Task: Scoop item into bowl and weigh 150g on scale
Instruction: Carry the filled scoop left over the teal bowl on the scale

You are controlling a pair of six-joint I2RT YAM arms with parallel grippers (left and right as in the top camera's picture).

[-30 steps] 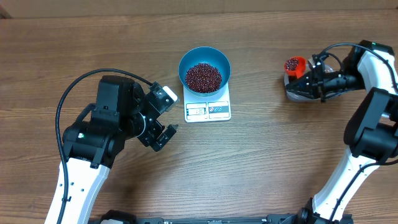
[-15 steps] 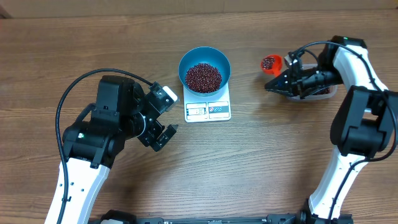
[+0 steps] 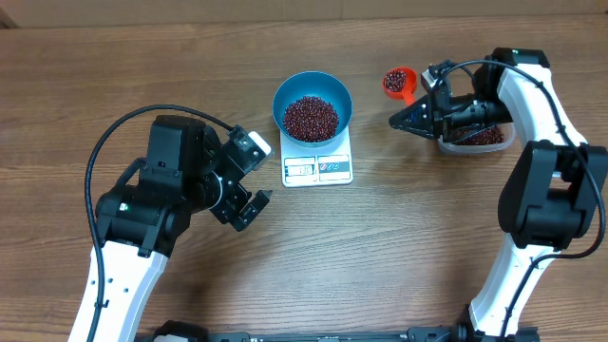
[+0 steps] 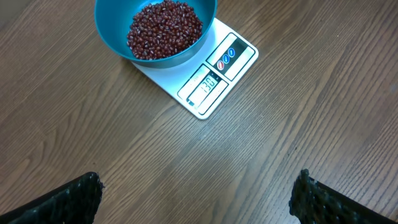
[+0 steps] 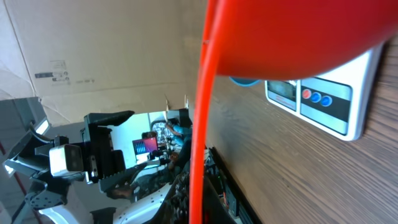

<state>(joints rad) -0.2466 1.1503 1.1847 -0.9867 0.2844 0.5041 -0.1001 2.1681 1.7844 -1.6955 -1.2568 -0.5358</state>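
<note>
The blue bowl (image 3: 293, 85) stands on the white scale (image 3: 318, 169) and holds a heap of dark red-brown beans (image 3: 311, 118). To the right of the bowl, my right gripper (image 3: 412, 112) is shut on the handle of a red scoop (image 3: 399, 82) carrying some beans, above the table. In the right wrist view the red scoop (image 5: 298, 31) fills the top, with the scale (image 5: 323, 102) behind it. My left gripper (image 3: 245, 182) stands open left of the scale, holding nothing. Its view shows the bowl (image 4: 109, 28), the beans (image 4: 165, 28) and the scale (image 4: 217, 78).
A clear plastic tub (image 3: 484, 141) with more beans sits at the right, partly under my right arm. Bare wooden table (image 3: 380, 247) lies in front of the scale and between the arms.
My right arm has carried the loaded red scoop leftward, from over the tub toward the bowl. The left arm, bowl and scale have not moved.
</note>
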